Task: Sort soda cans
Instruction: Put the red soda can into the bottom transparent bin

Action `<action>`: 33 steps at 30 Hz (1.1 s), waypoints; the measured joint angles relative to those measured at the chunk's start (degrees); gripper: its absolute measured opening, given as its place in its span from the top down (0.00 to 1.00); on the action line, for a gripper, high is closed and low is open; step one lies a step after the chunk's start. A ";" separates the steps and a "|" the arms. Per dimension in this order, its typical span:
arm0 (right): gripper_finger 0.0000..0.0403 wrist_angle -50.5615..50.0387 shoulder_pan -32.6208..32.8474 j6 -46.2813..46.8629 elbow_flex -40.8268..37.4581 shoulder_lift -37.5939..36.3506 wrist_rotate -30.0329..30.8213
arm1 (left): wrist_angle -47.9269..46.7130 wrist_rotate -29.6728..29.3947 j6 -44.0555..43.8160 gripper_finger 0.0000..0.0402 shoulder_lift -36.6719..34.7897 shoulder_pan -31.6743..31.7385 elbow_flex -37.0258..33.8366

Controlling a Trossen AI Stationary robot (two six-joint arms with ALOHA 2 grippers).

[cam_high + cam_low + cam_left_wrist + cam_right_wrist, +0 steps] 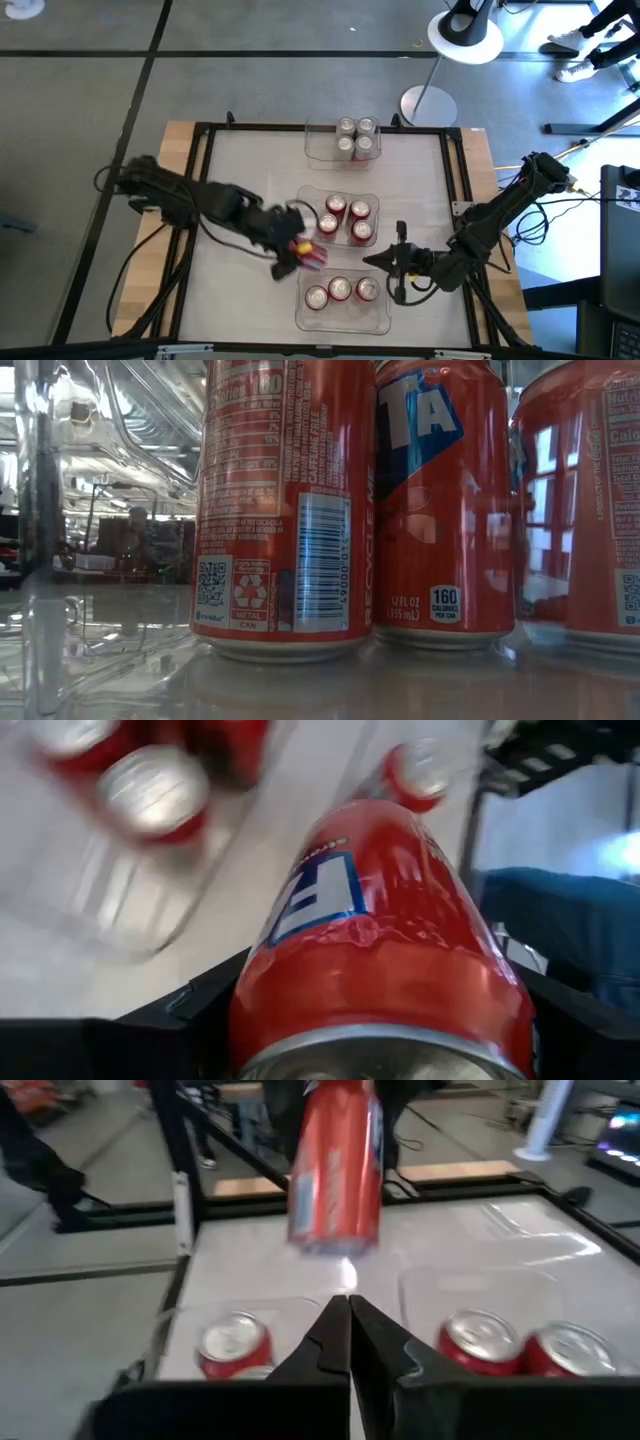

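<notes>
one red can (pixel 380 930) clamped in left gripper (pixel 297 250) fingers, carried between trays for sorting; right gripper (pixel 385 260) fingers together, waiting near the front tray (pixel 345 318)

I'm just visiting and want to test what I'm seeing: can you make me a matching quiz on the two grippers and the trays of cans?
Things:
1. left gripper
2. right gripper
3. far tray
4. near tray

States:
A. holds three red cans
B. shut, empty
C. clamped on a red can
D. holds four silver cans

Pairs: 1-C, 2-B, 3-D, 4-A
</notes>
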 joint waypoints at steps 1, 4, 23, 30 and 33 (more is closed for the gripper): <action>1.00 1.06 0.00 -0.47 0.00 0.00 -0.71 | 0.74 -0.48 0.67 0.27 2.01 -0.86 2.30; 1.00 3.27 0.09 -1.00 0.02 0.00 -4.01 | 2.76 -1.38 3.18 0.27 7.94 -2.45 9.96; 1.00 9.64 2.32 2.54 0.19 8.91 -13.02 | 9.18 -4.74 7.14 0.27 19.63 -5.84 22.33; 1.00 10.70 2.14 2.48 0.05 10.34 -11.86 | 11.93 -8.28 7.37 0.27 20.36 -5.93 22.38; 1.00 10.17 2.08 1.59 -0.05 10.65 -12.17 | 13.59 -8.94 8.41 0.28 21.38 -5.92 22.44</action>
